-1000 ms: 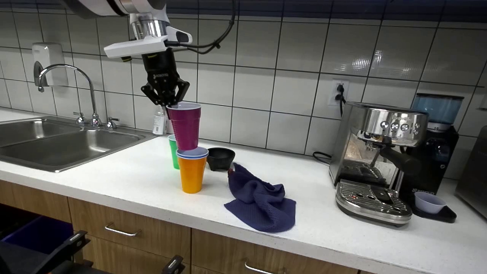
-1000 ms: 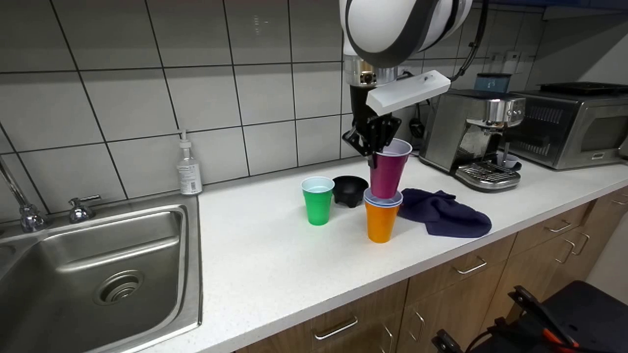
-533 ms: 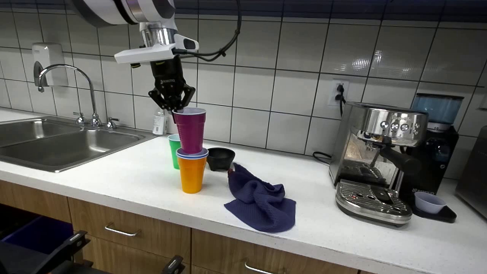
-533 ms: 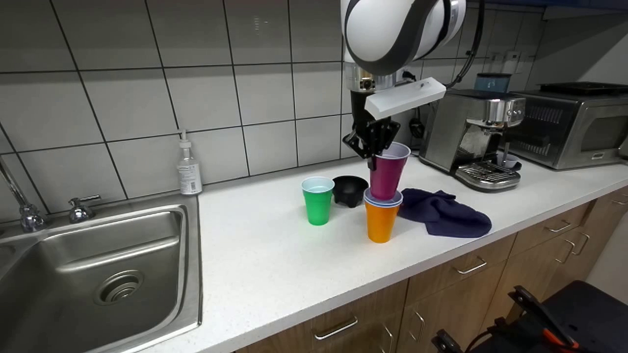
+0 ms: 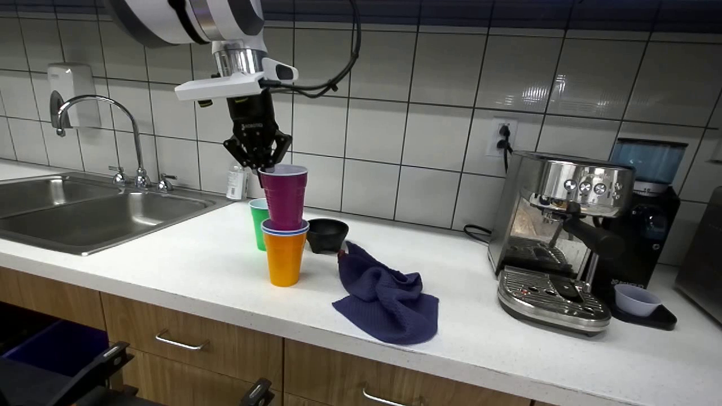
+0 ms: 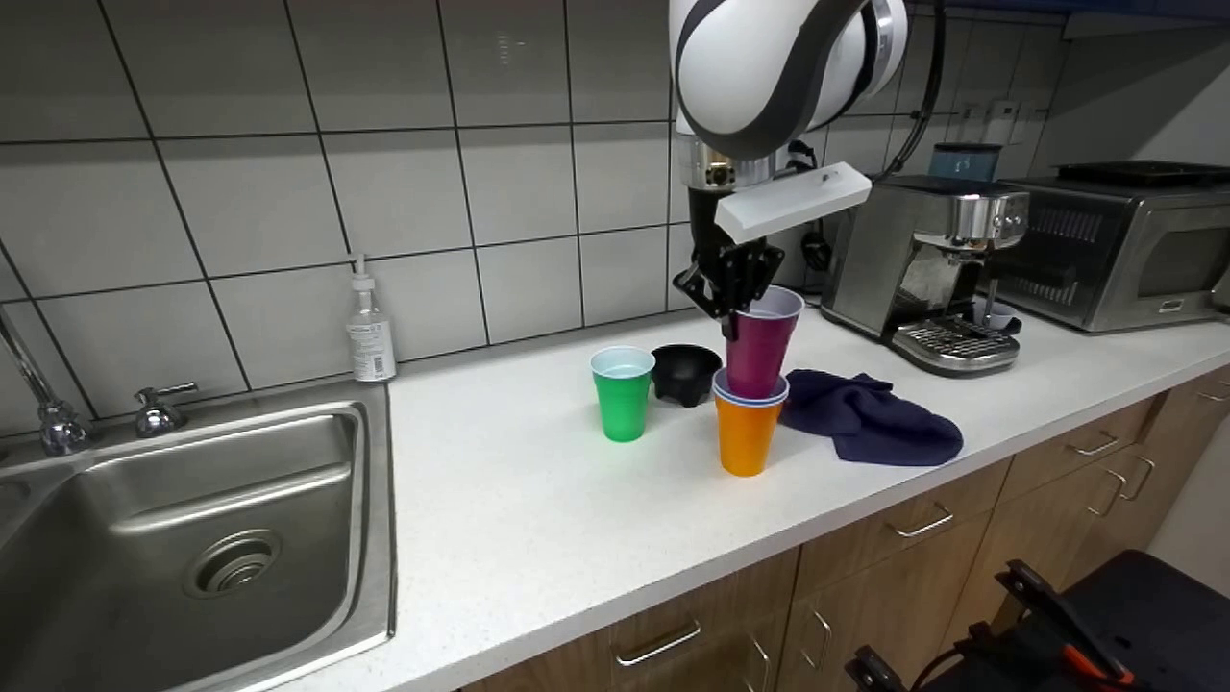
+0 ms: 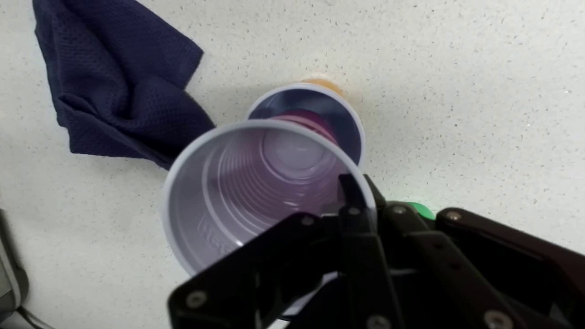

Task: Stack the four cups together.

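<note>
My gripper is shut on the rim of the purple cup, one finger inside and one outside, as the wrist view shows. The purple cup is slightly tilted in an exterior view. Its base is at the mouth of the orange cup, seemingly just inside the rim. A second bluish rim sits on the orange cup, so another cup appears nested there; the blue cup's body is hidden. The green cup stands upright and apart on the counter; a sliver shows in the wrist view.
A low black bowl stands behind the orange cup. A crumpled navy cloth lies beside it. The sink is at one end of the counter. An espresso machine and a soap bottle stand near the wall.
My gripper and the purple cup have moved down and, in an exterior view, to the right over the orange cup. The purple base is lower at its mouth. The other cups have not moved.
</note>
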`<action>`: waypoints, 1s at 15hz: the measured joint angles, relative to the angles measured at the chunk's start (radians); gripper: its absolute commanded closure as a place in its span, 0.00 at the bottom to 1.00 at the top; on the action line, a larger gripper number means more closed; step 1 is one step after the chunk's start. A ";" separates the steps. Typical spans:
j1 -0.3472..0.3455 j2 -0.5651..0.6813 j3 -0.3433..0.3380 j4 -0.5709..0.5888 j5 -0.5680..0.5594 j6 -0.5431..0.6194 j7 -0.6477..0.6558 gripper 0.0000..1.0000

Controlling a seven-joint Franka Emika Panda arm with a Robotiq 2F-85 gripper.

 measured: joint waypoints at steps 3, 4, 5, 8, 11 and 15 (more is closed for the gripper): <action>0.000 0.008 0.000 0.000 0.000 0.002 0.000 0.99; 0.000 0.011 0.000 0.000 0.000 0.003 0.000 0.99; 0.000 0.016 0.000 0.000 0.001 0.005 0.000 0.99; 0.000 0.030 -0.003 0.000 0.001 0.013 0.000 0.71; 0.000 0.036 -0.007 0.000 0.001 0.018 0.000 0.49; 0.000 0.036 -0.010 0.004 0.001 0.025 0.000 0.19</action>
